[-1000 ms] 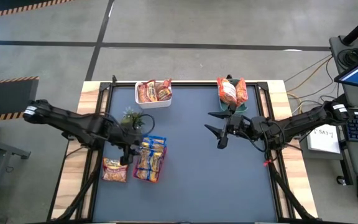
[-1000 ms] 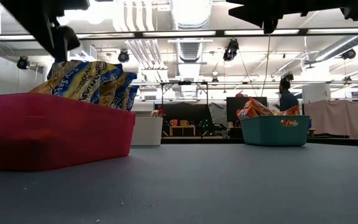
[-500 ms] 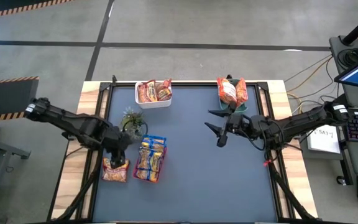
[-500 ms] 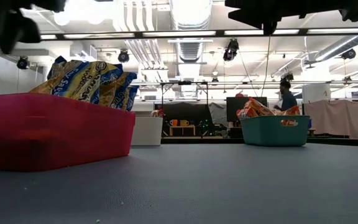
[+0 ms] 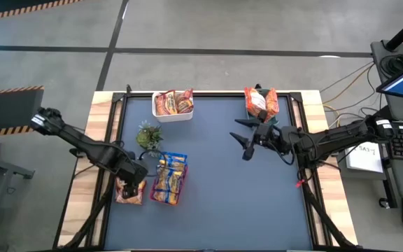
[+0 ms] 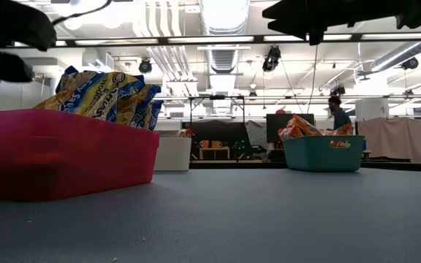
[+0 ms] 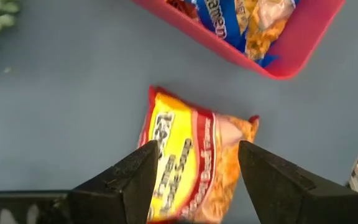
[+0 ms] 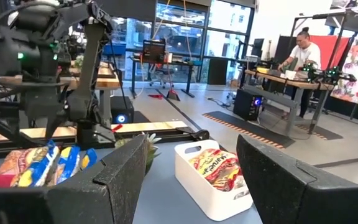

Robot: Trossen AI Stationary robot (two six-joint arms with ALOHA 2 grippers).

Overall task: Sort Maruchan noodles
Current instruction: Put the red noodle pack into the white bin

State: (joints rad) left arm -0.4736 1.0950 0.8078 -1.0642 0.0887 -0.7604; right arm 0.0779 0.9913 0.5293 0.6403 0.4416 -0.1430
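Item: loose Maruchan packet (image 7: pixel 194 163), red-trimmed, yellow and orange face. It lies flat on the dark grey table (image 5: pixel 236 189), near-left, just beside the red tray's left side. Crinkly plastic film, rectangular, sealed ends slightly flared. Judged the next piece to be sorted, being the only packet outside a container.

Left gripper (image 7: pixel 194 171): poised directly above this packet, fingers spread to either side of it and not yet closed on the film; apparently lined up to take the packet across its short width.

Red tray (image 5: pixel 165 198): smooth plastic, shallow, rectangular. Holds blue-trimmed packets (image 5: pixel 171 172) standing on edge, leaning together, evidently grouped by trim colour.

White bin (image 5: pixel 173 115), far-left: glossy, rounded corners, holding red-trimmed packets (image 5: pixel 174 103). Judged the likely home for the loose one.

Teal bin (image 6: pixel 323 154), far-right: holds orange-red packets (image 5: pixel 262 101), upright and crowded.

Small green plant (image 5: pixel 148 134): leafy, between the white bin and the red tray, just beyond the working gripper.

Right gripper (image 5: pixel 243 143): held raised over the table's far-right part, near the teal bin; fingers spread, carrying nothing; waiting.
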